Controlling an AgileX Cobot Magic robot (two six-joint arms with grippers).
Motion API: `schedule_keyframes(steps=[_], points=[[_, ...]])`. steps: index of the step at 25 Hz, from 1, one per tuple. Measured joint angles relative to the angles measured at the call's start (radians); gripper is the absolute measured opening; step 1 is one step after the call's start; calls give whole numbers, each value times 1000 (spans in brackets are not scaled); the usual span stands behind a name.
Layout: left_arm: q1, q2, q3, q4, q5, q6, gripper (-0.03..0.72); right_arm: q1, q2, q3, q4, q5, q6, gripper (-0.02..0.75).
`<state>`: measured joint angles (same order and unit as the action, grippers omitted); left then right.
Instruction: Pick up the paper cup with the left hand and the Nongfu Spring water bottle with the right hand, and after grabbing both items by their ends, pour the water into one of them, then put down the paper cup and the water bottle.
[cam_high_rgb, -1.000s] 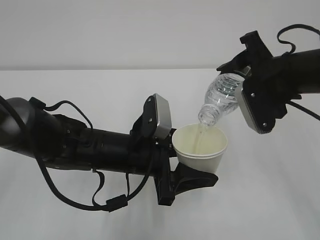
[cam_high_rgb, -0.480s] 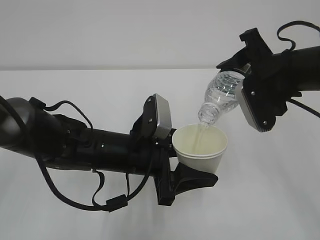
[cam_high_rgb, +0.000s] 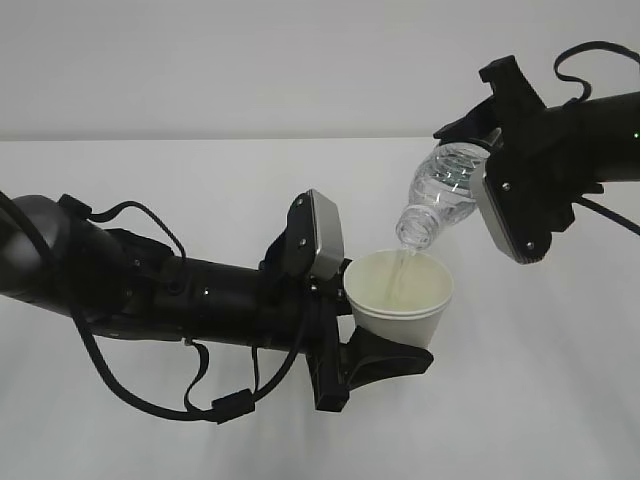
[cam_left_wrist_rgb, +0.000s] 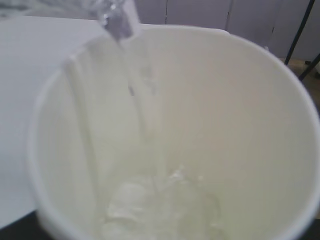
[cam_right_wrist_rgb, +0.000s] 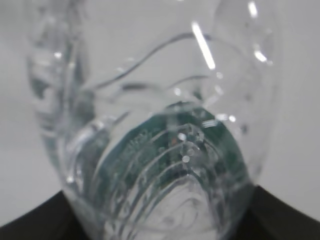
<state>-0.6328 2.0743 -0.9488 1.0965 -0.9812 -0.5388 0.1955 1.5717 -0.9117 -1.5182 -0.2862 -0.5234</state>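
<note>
Two grips are seen, the left hand (cam_high_rgb: 375, 345) closed on the cup (cam_high_rgb: 400, 300) and the right hand (cam_high_rgb: 500, 195) on the tilted bottle (cam_high_rgb: 440, 195) just above, so water (cam_left_wrist_rgb: 137, 95) could be spilled if either drifts.

White paper cup (cam_high_rgb: 400, 297) with water inside; clear ribbed bottle (cam_high_rgb: 440, 195) showing a dark green label.

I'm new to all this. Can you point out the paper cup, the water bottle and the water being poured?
paper cup (cam_high_rgb: 402, 322): exterior view, on its white outer wall.
water bottle (cam_high_rgb: 440, 195): exterior view, on its clear tilted body.
water (cam_left_wrist_rgb: 142, 107): left wrist view, on the falling stream.
</note>
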Motion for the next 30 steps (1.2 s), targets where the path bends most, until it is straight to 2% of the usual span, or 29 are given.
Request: schedule_keyframes(steps=[30], points=[[0, 0, 0, -26, 5, 62, 456, 0, 0, -1, 0, 0, -1, 446]])
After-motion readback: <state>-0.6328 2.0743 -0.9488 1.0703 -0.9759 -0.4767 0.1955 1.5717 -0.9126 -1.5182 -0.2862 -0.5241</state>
